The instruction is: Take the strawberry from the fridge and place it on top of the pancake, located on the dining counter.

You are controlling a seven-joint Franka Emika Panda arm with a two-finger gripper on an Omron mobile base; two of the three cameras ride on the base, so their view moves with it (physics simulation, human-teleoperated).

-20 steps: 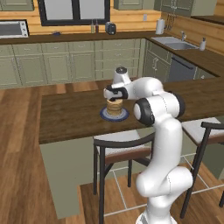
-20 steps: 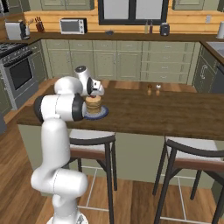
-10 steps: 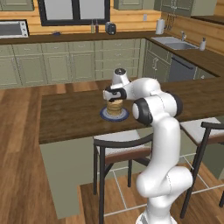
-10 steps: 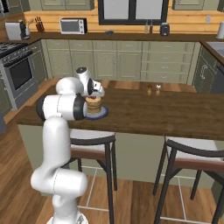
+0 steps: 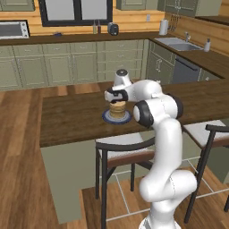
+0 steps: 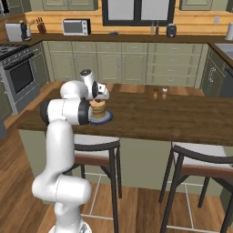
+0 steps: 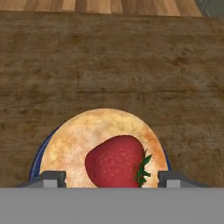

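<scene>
- Hand view: gripper [image 7: 109, 179] spread wide, finger tips [image 7: 53, 178] at either side of the strawberry [image 7: 116, 161], gaps visible on both sides, so released, nothing clamped
- Strawberry lying on top of the pancake [image 7: 76, 140], green leaves toward the right tip, red body toward the left one
- Pancake stack sitting on a blue plate [image 7: 40, 153], only a thin rim of plate peeking out on the left and right
- Bare dark wood of the dining counter [image 7: 109, 65] all around the plate, far edge of the top and floor planks beyond it at the top of the frame
- Left base view: gripper [image 5: 117, 97] hanging just over the pancake [image 5: 118, 109], plate [image 5: 108, 118] near the front edge of the dining counter [image 5: 71, 116]; jaw spread hard to read here
- Open countertop left of the plate out to the counter's end, more open top to the right behind the arm
- Stool [image 5: 120, 150] tucked under the front edge right below the plate, second stool [image 5: 210, 134] further right
- Right base view: gripper [image 6: 101, 94] over the pancake [image 6: 98, 108], arm elbow crowding the near left side of the plate [image 6: 106, 118]
- Two small shakers [image 6: 159, 93] standing near the far edge of the dining counter [image 6: 182, 118], well apart from the plate; long clear stretch of wood between them
</scene>
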